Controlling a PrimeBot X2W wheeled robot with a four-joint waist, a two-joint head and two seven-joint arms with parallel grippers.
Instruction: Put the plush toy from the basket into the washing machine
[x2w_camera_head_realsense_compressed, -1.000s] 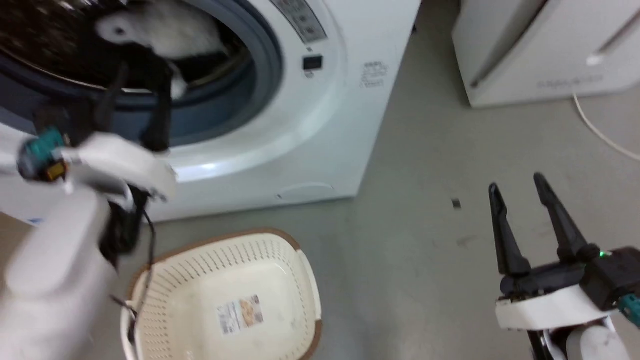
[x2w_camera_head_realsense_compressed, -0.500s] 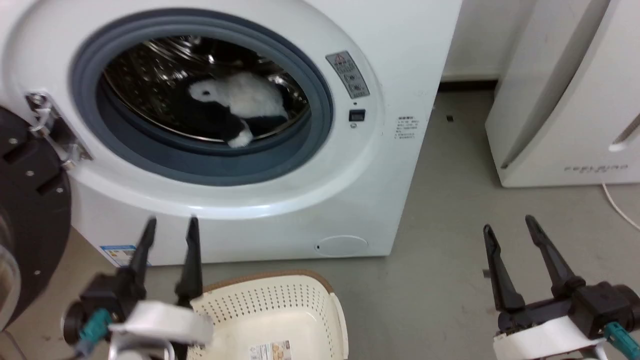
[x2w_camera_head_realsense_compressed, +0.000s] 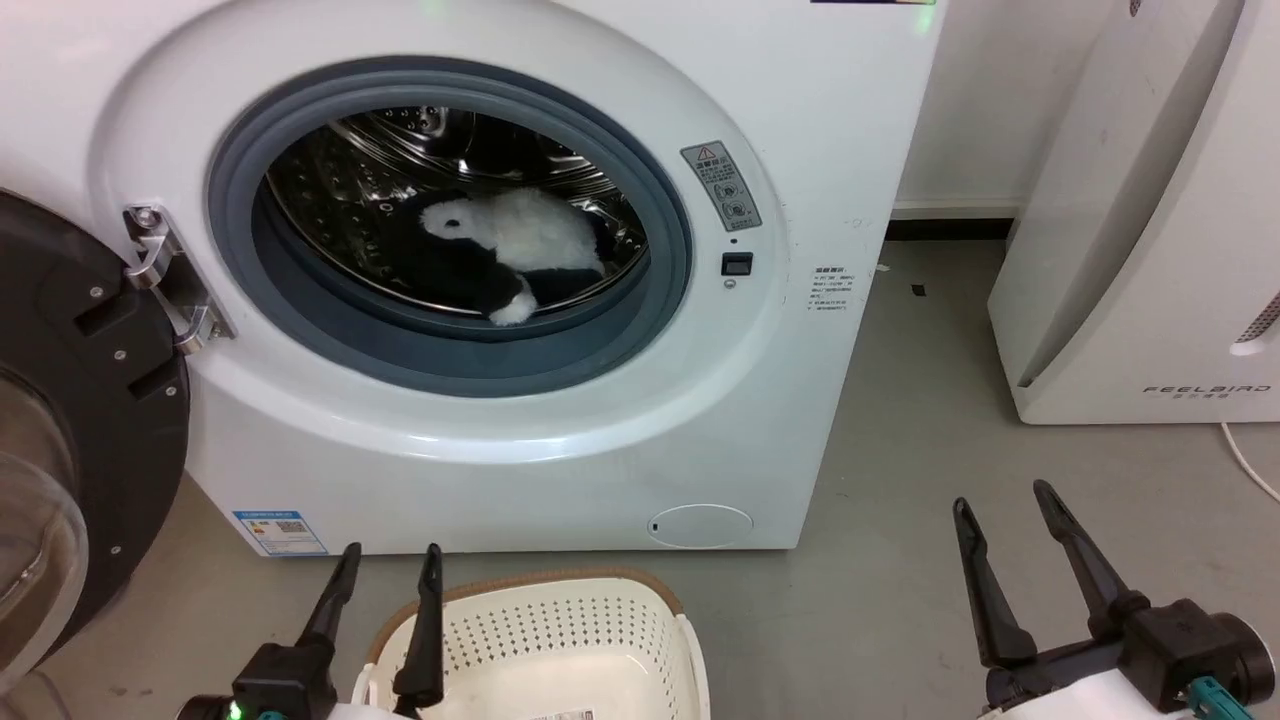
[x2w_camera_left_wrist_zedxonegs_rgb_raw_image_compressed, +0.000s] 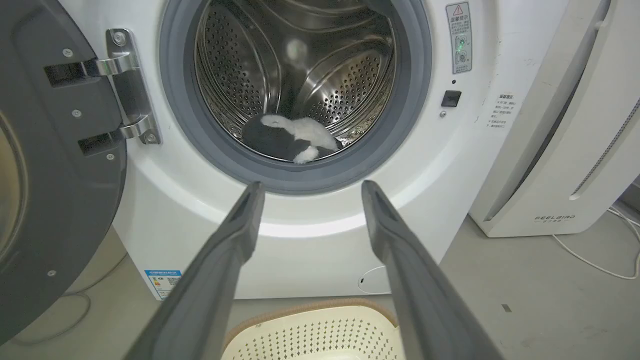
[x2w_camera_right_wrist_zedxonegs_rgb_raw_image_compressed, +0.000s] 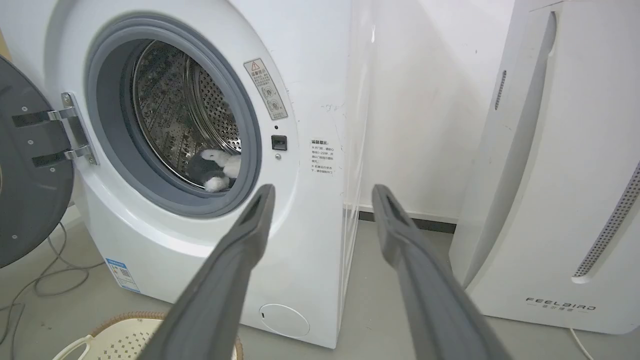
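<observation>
1. The plush toy (x2w_camera_head_realsense_compressed: 515, 255) lies inside the washing machine (x2w_camera_head_realsense_compressed: 560, 440). It rests on the bottom of the shiny steel drum (x2w_camera_head_realsense_compressed: 400, 160), near the drum's front edge and just behind the grey gasket (x2w_camera_head_realsense_compressed: 450, 365).
2. Its white body faces up with the black parts under and beside it. One white-tipped end points toward the drum's front lip.
3. The dark-rimmed glass door (x2w_camera_head_realsense_compressed: 90, 420) stands swung wide to the left on its metal hinge (x2w_camera_head_realsense_compressed: 165, 275), so the porthole is uncovered.
4. The basket (x2w_camera_head_realsense_compressed: 560, 625) stands on the floor (x2w_camera_head_realsense_compressed: 900, 560) just in front of the machine, below the porthole. Its brown rim and perforated cream wall are in sight.
5. The left gripper (x2w_camera_head_realsense_compressed: 392, 550) hangs at the basket's left rim in the head view. Its two dark fingers are spread apart and released, grasping nothing. In its own wrist view they point at the machine's white front under the porthole, with the basket's far rim between them.
6. The right gripper (x2w_camera_head_realsense_compressed: 1002, 495) hangs over bare floor to the right of the machine, well apart from the basket. Its fingers are likewise parted and it holds nothing.
7. A white slanted appliance (x2w_camera_head_realsense_compressed: 1150, 250) marked FEELBIRD stands on the floor to the right of the machine, near the wall. A pale cable (x2w_camera_head_realsense_compressed: 1245, 465) runs over the floor at its right corner.
8. A blue label (x2w_camera_head_realsense_compressed: 280, 532) sits at the lower left corner of the machine's front, and a round cover (x2w_camera_head_realsense_compressed: 700, 525) sits near its lower right corner.
</observation>
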